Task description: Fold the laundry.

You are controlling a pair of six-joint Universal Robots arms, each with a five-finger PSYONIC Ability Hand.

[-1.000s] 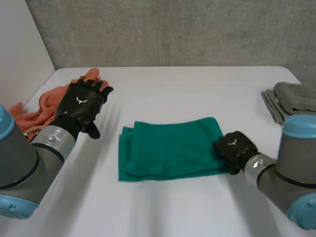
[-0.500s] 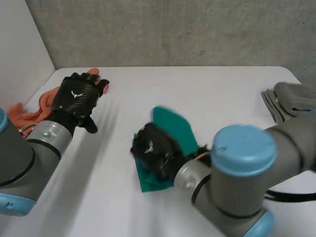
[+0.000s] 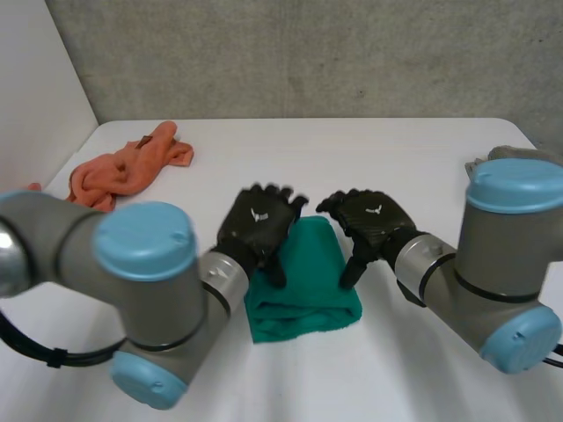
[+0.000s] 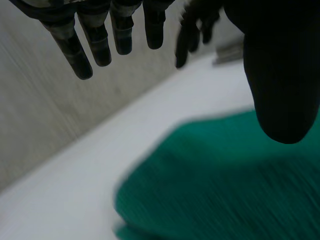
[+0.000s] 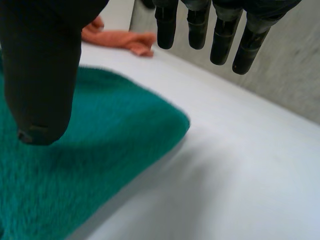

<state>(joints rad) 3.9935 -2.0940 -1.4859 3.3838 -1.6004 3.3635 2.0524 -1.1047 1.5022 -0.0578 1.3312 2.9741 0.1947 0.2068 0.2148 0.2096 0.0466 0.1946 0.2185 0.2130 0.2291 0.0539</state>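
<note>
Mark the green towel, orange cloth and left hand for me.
green towel (image 3: 303, 299), head view, its bare middle.
orange cloth (image 3: 123, 171), head view, middle of the heap.
left hand (image 3: 257, 227), head view, back of the hand.

The table (image 3: 396, 149) is lit brightly and evenly from above. A faint, soft-edged shadow is cast beside the cloth (image 3: 303, 290); the far wall (image 3: 308, 53) is dimmer.

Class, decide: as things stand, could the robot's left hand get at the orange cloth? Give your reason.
Probably yes. The left hand is open over the green towel, holding nothing. Only bare table lies between it and the orange cloth towards the far left corner.
</note>
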